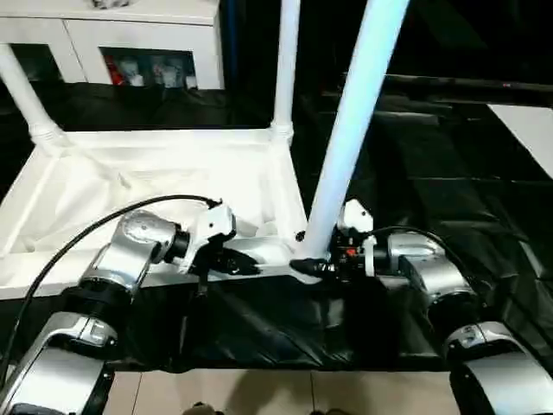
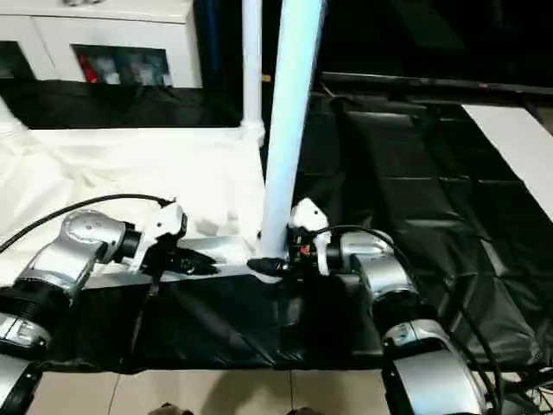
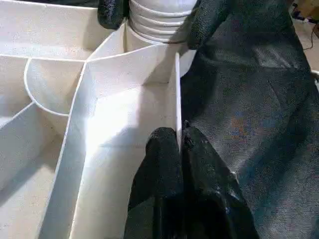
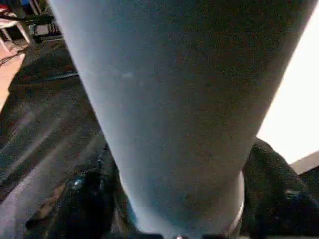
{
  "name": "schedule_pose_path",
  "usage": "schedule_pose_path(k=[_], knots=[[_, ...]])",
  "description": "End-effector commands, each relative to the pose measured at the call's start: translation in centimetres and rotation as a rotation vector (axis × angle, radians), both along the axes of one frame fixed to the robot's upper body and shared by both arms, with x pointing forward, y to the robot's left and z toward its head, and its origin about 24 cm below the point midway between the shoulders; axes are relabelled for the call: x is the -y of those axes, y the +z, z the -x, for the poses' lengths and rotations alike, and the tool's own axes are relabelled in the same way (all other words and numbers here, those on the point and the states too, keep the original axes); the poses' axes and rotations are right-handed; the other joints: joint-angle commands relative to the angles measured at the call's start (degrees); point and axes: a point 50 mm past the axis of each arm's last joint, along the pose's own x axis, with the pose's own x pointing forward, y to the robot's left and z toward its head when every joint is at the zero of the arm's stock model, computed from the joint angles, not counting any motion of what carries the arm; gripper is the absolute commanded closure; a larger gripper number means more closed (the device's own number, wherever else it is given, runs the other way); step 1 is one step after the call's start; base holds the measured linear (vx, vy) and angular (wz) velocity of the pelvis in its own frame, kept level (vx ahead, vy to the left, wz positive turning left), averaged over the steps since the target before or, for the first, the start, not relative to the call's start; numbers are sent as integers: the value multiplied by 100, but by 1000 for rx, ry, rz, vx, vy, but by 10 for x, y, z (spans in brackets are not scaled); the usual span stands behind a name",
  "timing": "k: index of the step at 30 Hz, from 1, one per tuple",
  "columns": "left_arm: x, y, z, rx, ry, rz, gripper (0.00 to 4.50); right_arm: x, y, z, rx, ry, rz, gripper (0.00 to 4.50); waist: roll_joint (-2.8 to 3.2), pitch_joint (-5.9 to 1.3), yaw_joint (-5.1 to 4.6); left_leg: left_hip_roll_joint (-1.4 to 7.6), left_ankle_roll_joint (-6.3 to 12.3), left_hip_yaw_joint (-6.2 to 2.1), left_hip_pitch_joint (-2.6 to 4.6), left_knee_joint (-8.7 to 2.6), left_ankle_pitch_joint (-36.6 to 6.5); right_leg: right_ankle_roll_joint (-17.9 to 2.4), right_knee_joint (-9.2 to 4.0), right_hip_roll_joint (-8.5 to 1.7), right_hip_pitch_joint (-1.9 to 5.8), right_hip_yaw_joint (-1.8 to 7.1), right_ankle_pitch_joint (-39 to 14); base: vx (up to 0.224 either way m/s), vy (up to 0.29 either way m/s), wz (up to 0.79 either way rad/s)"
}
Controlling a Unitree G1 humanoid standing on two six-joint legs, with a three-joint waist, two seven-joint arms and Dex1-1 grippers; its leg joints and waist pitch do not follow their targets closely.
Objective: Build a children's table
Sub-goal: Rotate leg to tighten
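Grippers work the near edge of the upturned white table top, which lies ribs-up on the black-covered work table. Left gripper is pinched tight on the top's thin near rim wall, just beside the near right corner socket. Right gripper clamps the base of the near leg, which stands in that socket, leaning slightly. Farther back, two more legs stand upright in the far corners. White cabinet sits behind.
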Motion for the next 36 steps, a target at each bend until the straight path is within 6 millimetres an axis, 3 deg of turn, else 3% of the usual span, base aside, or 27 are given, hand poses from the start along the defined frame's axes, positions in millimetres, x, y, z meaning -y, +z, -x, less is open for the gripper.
schedule_pose_path(k=[1, 5, 8, 9, 10, 13, 16, 20, 22, 26, 31, 32, 36], knots=[[11, -2, 2, -19, -67, 4, 450, -6, -8, 6, -45, 42, 15, 167, 61, -389, 4, 219, 108, -69, 81, -414, -1312, -1495, -344, -343, 252, 266, -1244, 0, 0, 0], [17, -5, -2, 15, -11, 0, 450, -8, -14, 8, -37, -43, 2, 176, 54, -394, 9, 214, 131, -59, 88, -407, -1257, -1534, -339, -334, 249, 268, -1064, 0, 0, 0], [36, -9, -13, 71, 148, 15, 450, -12, -25, -2, 14, -369, 13, 176, 57, -337, -46, 196, -110, -76, 169, -434, -1807, -1340, -451, -350, 170, 288, -1929, 0, 0, 0], [38, -9, -14, 78, 159, 18, 450, -13, -26, -2, 12, -394, 9, 176, 46, -324, -57, 181, -153, -88, 175, -437, -1904, -1257, -480, -355, 164, 284, -2197, 0, 0, 0], [48, -9, -17, 96, 192, 26, 450, -16, -28, -5, 3, -497, -7, 177, 30, -326, -92, 180, -197, -134, 155, -453, -2017, -1020, -532, -375, 176, 274, -2697, 0, 0, 0], [68, -8, -20, 117, 245, 50, 450, -27, -32, -8, -22, -659, -42, 177, 31, -325, -135, 171, -198, -156, 164, -464, -2185, -852, -587, -374, 142, 251, -2952, 0, 0, 0], [86, -7, -22, 154, 297, 63, 450, -49, -32, -10, -39, -756, -65, 177, 32, -311, -169, 161, -139, -176, 149, -475, -2290, -793, -618, -378, 125, 232, -3066, 0, 0, 0], [94, -7, -18, 146, 282, 88, 450, -68, -24, -9, 0, -724, -114, 177, 30, -315, -194, 143, -86, -194, 133, -477, -2424, -657, -662, -384, 125, 217, -3264, 0, 0, 0], [89, -8, -16, 145, 265, 82, 450, -63, -16, -13, 28, -730, -148, 122, 43, -330, -195, 156, -54, -192, 112, -492, -2347, -730, -641, -380, 134, 232, -2964, 0, 0, 0], [73, -7, -14, 143, 216, 71, 450, -43, -10, -19, 65, -709, -139, 90, 43, -360, -191, 160, 13, -162, 73, -485, -2099, -939, -565, -369, 163, 260, -2357, 0, 0, 0], [57, -6, -10, 120, 164, 64, 450, -26, -7, -18, 78, -591, -118, 81, 23, -386, -170, 156, 200, -120, 27, -443, -1625, -1195, -469, -370, 230, 276, -1690, 0, 0, 0], [52, -5, -9, 116, 149, 66, 450, -19, -7, -17, 91, -536, -94, 81, -9, -396, -159, 158, 251, -107, 25, -429, -1460, -1252, -449, -373, 244, 275, -1504, 0, 0, 0], [39, -5, -6, 102, 103, 47, 450, -7, -8, -10, 83, -377, -64, 81, 2, -435, -139, 154, 505, -86, -11, -375, -832, -1543, -309, -344, 309, 259, -563, 53, -16, 1]])
